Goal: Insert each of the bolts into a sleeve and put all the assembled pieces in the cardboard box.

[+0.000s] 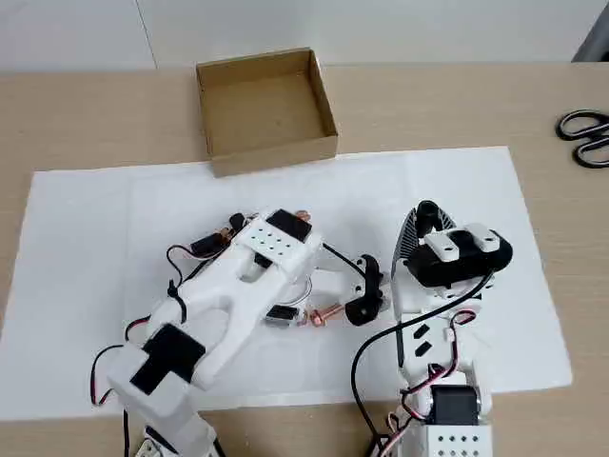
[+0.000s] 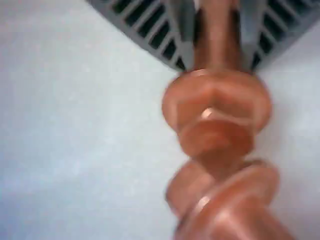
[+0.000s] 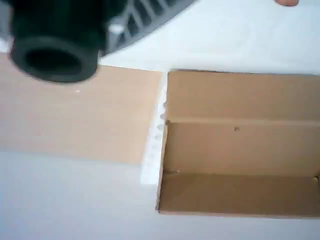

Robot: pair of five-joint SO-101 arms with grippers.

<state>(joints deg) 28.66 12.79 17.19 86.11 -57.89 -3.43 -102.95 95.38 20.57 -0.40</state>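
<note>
My left gripper is shut on a copper bolt, seen very close with its grey fingers on either side of the shaft. A second copper bolt lies just under it. In the high view this bolt sits low on the white paper under the left arm's wrist. My right gripper is shut on a black sleeve, which the right wrist view shows open-ended. The cardboard box stands at the back, open, with nothing inside.
More copper bolts peek out beside the left arm. Black sleeve pieces lie on the paper by the left arm. A white paper sheet covers the table. Scissors lie at the right edge.
</note>
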